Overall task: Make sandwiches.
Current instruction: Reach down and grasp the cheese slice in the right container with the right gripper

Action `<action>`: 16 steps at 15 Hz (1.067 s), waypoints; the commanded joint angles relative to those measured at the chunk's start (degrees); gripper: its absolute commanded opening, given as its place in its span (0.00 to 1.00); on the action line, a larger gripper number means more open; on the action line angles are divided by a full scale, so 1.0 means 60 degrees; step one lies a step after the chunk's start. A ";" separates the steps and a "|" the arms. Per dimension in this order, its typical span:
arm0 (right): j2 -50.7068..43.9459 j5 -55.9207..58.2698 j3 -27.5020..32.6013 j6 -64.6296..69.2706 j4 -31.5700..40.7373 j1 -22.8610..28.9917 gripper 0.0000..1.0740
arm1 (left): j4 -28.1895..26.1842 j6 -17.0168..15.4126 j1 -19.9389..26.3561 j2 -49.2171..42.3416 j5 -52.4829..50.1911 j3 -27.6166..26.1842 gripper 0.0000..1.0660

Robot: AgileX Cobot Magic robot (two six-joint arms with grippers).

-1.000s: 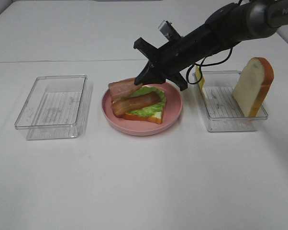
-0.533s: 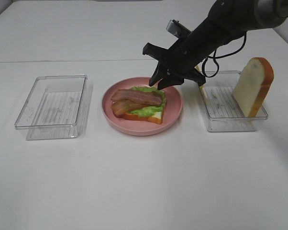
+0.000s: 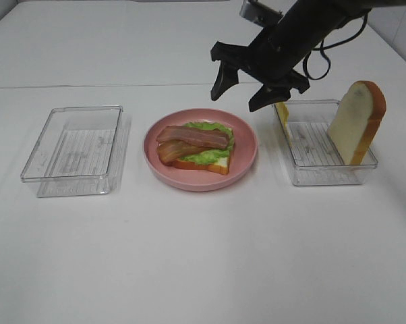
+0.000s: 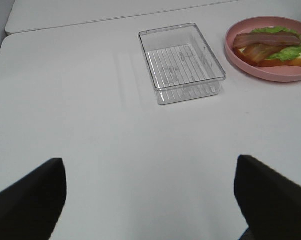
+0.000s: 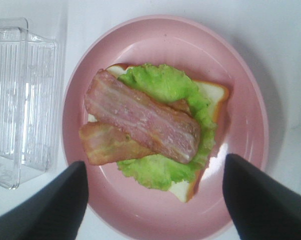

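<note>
The right gripper point(image 3: 240, 92) hung with jaws spread wide and nothing between them, above the 1 o'clock rim of the pink plate point(image 3: 247, 158). On the plate lay the sandwich point(image 3: 201, 150): bread, lettuce, two bacon strips point(image 3: 193, 138) on top. At the plate's 3 o'clock, a tray point(image 3: 324, 177) held an upright bread slice point(image 3: 357, 121). The left gripper point(image 4: 150, 200) gaped wide too, holding nothing.

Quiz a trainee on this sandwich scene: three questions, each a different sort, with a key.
1. True or false: the right gripper grips a bacon strip.
2. What lies topmost on the pink plate? A cheese, B bacon, C bread.
3. Fill in: the upright bread slice leans in the clear tray on the exterior view's ____ side.
Key: 1 false, its jaws are open and empty above the plate; 2 B; 3 right.
</note>
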 commanded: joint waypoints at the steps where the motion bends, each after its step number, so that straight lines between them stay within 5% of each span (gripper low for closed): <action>1: -0.0621 0.0783 -0.0134 0.0239 -0.0993 -0.0010 0.66 | -0.0029 0.0010 0.0010 -0.0191 -0.0105 0.0019 0.81; 7: -0.0793 0.2712 -0.1833 0.1690 -0.4269 -0.0010 0.66 | -0.0029 0.0010 0.0010 -0.0191 -0.0105 0.0019 0.81; 16: 0.1709 0.2636 -0.3715 0.1757 -0.4536 -0.0439 0.63 | -0.0029 0.0010 0.0010 -0.0191 -0.0105 0.0019 0.81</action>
